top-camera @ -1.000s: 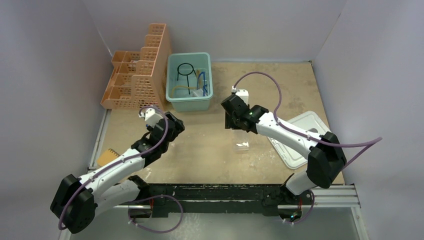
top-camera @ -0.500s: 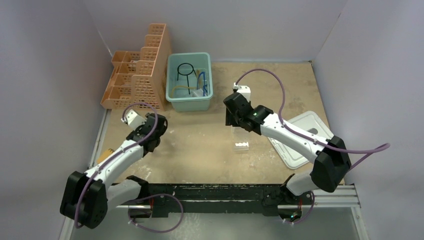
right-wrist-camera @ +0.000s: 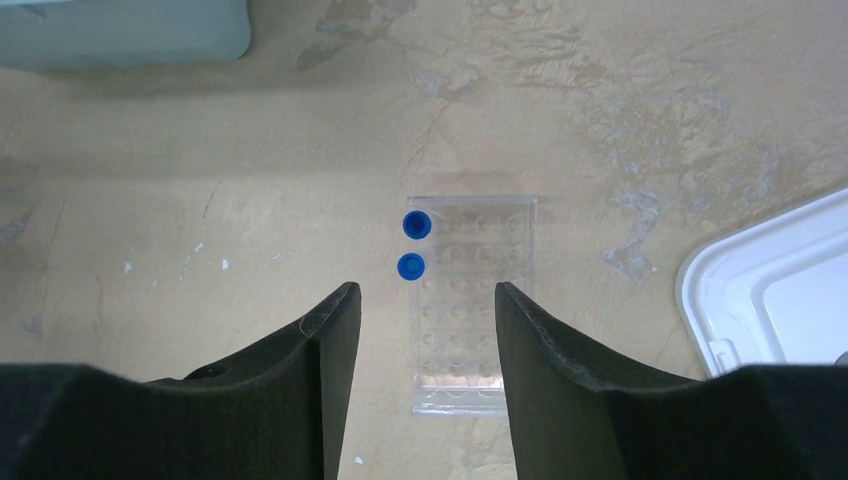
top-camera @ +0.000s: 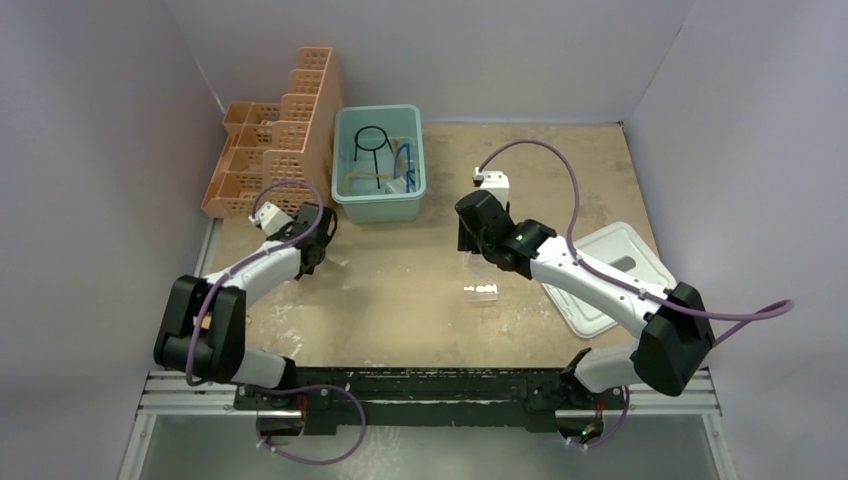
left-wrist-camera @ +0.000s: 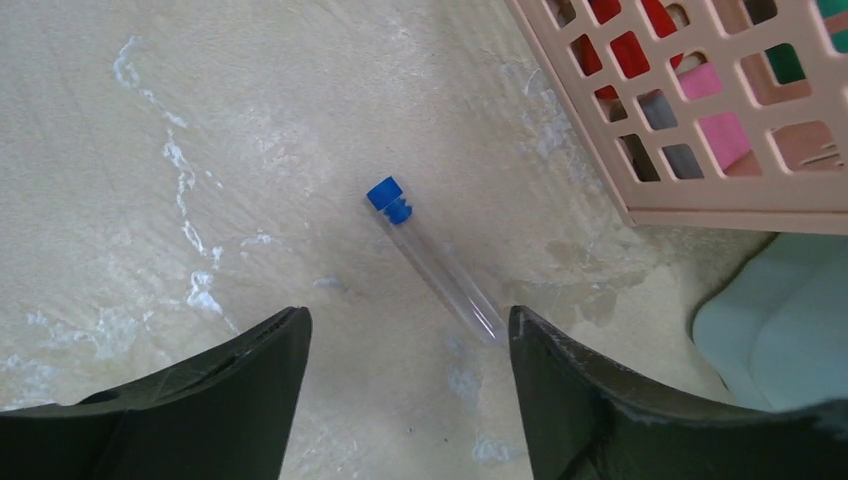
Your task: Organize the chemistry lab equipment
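Your left gripper (left-wrist-camera: 405,345) has swung over and spread wide, empty, with the blue-capped tube (left-wrist-camera: 435,265) just ahead between its jaws, likely your next pick; right gripper (right-wrist-camera: 425,300) hangs parted, empty, above the clear tube rack (right-wrist-camera: 475,320).

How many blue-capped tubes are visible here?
3. One tube lies on the table near the orange basket; two tubes stand at the clear rack's edge. More may hide in the teal bin.

Left gripper (left-wrist-camera: 405,330) swinging left toward rack (top-camera: 275,150), arriving over tube (left-wrist-camera: 435,265), jaws widening slightly, right gripper (right-wrist-camera: 425,300) drifting slightly right.
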